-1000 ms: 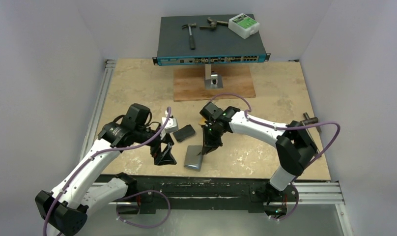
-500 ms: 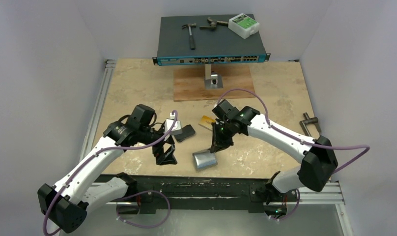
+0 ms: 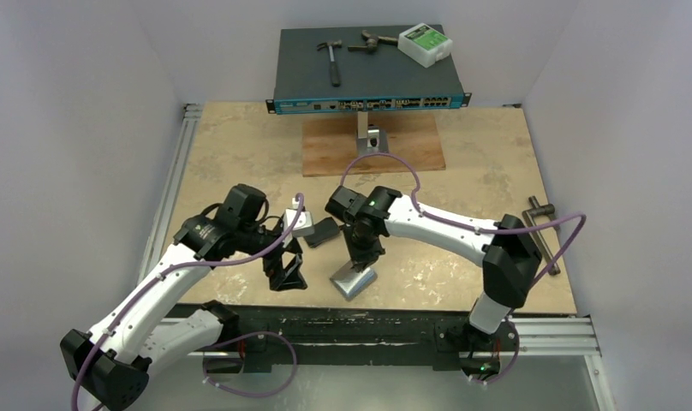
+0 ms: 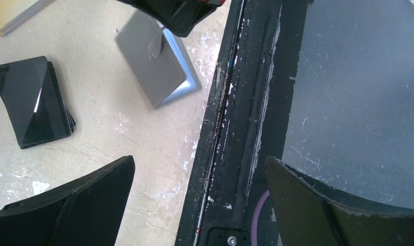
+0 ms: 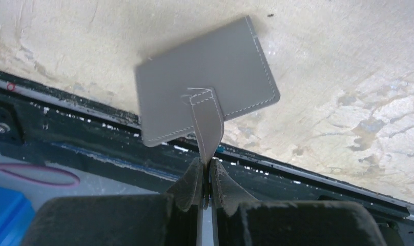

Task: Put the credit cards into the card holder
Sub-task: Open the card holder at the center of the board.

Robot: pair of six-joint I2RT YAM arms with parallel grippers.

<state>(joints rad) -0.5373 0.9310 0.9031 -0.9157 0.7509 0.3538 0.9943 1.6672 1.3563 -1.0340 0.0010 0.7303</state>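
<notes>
**Card holder held by its strap at the near edge: handling assessment**

Since half a second ago, the right arm has been swung inward and its elbow drawn in from 3 o'clock. The card holder (image 3: 353,281) has been turned slightly but kept at 6 o'clock, above the table (image 3: 480,171).

Grip: the right gripper (image 5: 205,165) is pressed together on the strap (image 5: 207,120) alone, and the body is not held. The left gripper (image 4: 200,197) is spread wide, carrying nothing, at 9 o'clock of the holder.

Handling: the holder is judged light, soft and floppy. Held by the strap, it is expected to swing and twist. It is raised off the table. A steadier hold would be across the body, or the body pinned flat while the flap is drawn open.

Only one credit card (image 4: 10,13) is noted, a yellow corner at 11 o'clock in the left wrist view, beyond the black case (image 4: 33,102). From above it is hidden under the right arm. Cards are judged thin, stiff and slick, and best taken by an edge.

Surface and room: the marbled top looks smooth, so little friction is expected. The holder hangs near the black rail (image 3: 368,321), so a slip off the edge is possible. White walls enclose three sides. A network switch (image 3: 368,73) stands at 12 o'clock, well apart.
</notes>
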